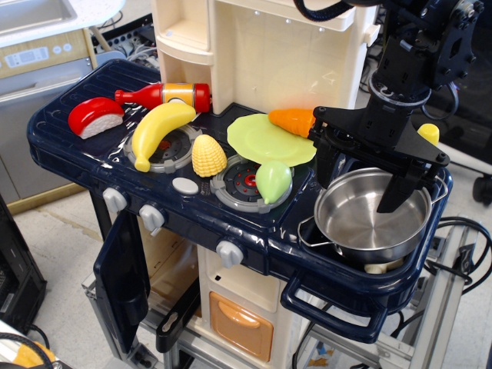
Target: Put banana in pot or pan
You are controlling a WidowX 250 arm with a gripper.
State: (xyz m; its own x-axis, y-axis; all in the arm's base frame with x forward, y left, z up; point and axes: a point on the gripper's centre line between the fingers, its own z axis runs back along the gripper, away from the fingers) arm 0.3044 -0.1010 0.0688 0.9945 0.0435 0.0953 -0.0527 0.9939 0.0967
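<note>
The banana (157, 129) is smooth, curved and bright yellow. It lies on the left burner of the toy stove, next to the corn. The pot (373, 217) is round shiny steel with thin wire handles, sits in the sink recess at the right, and is empty. My black gripper (361, 181) hangs over the pot, far to the right of the banana. It is open and holds nothing. One finger points down over the pot's inside and the other stands by its left rim.
A ridged corn cob (208, 156), a light-green plate (269, 140), an orange carrot (292, 121) and a pale green vegetable (273, 181) lie between banana and pot. A red bottle (165, 94) and a red-and-white sushi piece (94, 117) lie at the back left. The cream back panel (269, 54) rises behind.
</note>
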